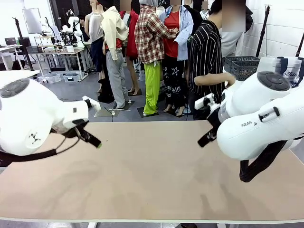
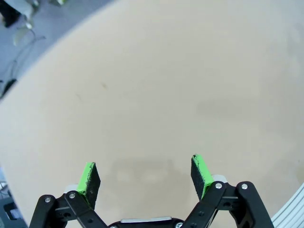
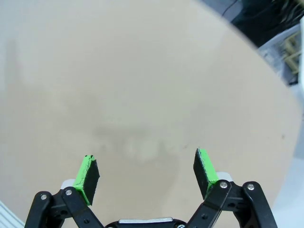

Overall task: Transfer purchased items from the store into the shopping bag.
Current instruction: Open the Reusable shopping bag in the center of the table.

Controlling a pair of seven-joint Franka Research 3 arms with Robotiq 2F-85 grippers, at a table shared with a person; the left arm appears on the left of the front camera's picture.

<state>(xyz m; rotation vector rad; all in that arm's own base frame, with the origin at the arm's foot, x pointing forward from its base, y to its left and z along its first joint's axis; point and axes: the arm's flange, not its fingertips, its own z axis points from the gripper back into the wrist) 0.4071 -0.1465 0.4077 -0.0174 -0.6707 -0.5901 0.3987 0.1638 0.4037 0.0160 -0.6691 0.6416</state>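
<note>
The dark grey lattice basket point(image 1: 241, 66), the store, stands beyond the table's far right corner, off the table. Beside it the translucent shopping bag point(image 1: 290, 67) with dark handles shows partly behind my right arm. The purchased items are out of view. My left gripper point(image 1: 93, 138) hangs over the table's left side, and in the left wrist view it point(image 2: 145, 173) is open with nothing between its green pads point(image 2: 88, 178). Over the right side, my right gripper point(image 1: 207, 137) is also open point(image 3: 147, 173) above bare tabletop.
The tan table point(image 1: 152, 175) spreads wide between both arms. A person in a striped shirt point(image 1: 206, 57) stands at the far right edge, one forearm stretched toward the basket. The table's rounded edge point(image 3: 266, 61) shows in the right wrist view.
</note>
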